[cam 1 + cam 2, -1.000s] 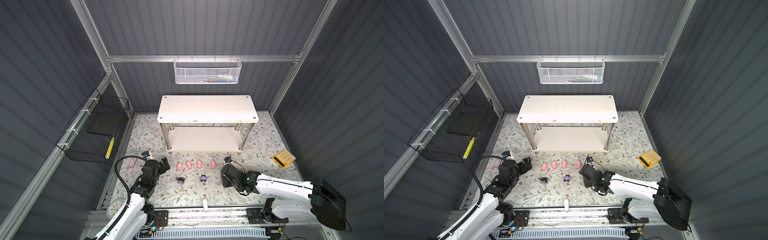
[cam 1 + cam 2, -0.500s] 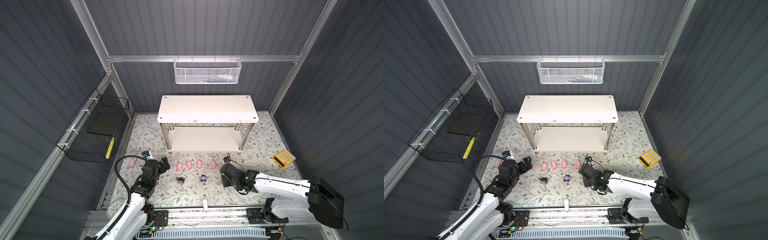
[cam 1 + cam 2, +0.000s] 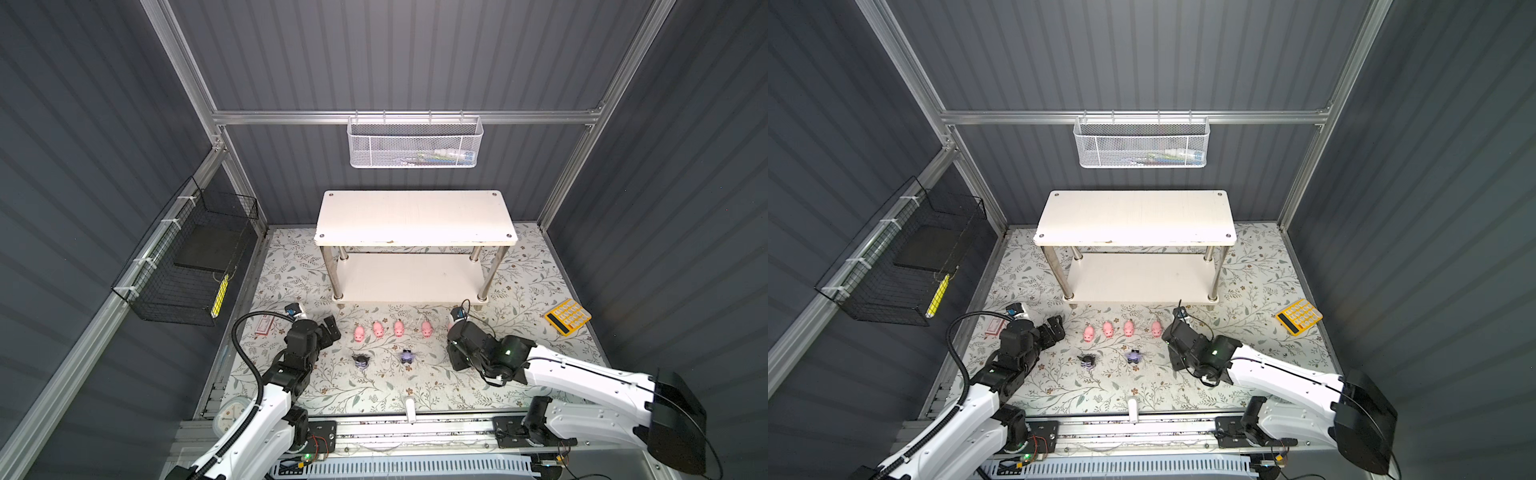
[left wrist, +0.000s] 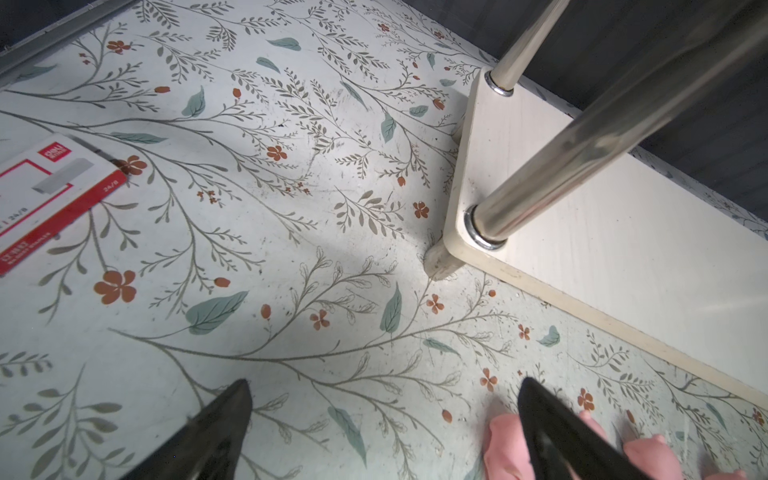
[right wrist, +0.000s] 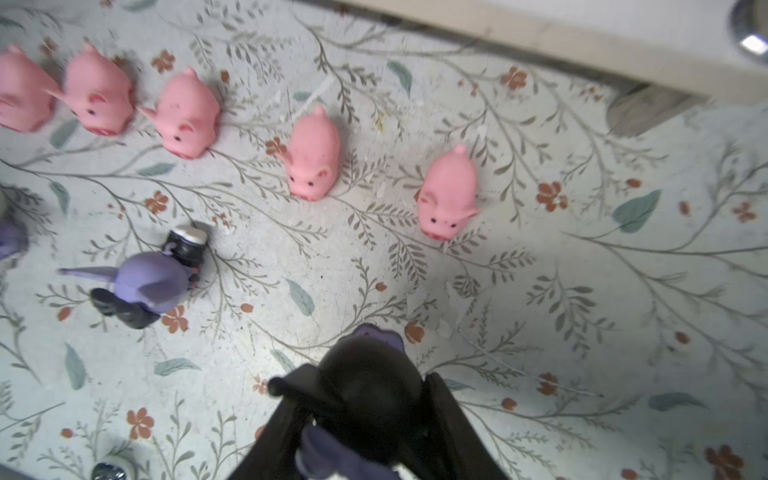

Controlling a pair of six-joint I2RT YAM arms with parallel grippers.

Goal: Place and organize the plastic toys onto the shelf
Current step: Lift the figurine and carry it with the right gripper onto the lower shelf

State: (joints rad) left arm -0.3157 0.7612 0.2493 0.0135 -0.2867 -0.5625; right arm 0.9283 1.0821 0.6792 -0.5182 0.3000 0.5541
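My right gripper (image 5: pixel 357 399) is shut on a black-and-purple eared figure (image 5: pixel 365 374), low over the floral mat, in front of the shelf's right end. Two more such figures (image 3: pixel 360 360) (image 3: pixel 407 356) lie on the mat between the arms. Several pink pigs (image 3: pixel 377 329) (image 3: pixel 1128 328) stand in a row in front of the white two-tier shelf (image 3: pixel 415 216) (image 3: pixel 1136 216), whose boards are bare. My left gripper (image 4: pixel 384 386) (image 3: pixel 330 328) stands open at the row's left end, and the nearest pig (image 4: pixel 503 444) sits just beside one finger.
A yellow calculator (image 3: pixel 567 316) lies on the mat at the right. A red-and-white box (image 4: pixel 54 195) lies left of my left gripper. A white mesh basket (image 3: pixel 415 143) hangs on the back wall, and a black wire basket (image 3: pixel 187 266) on the left wall.
My right gripper's jaws have closed in on the black-and-purple figure, and that arm has risen slightly. The left arm and the toys on the mat have not moved.
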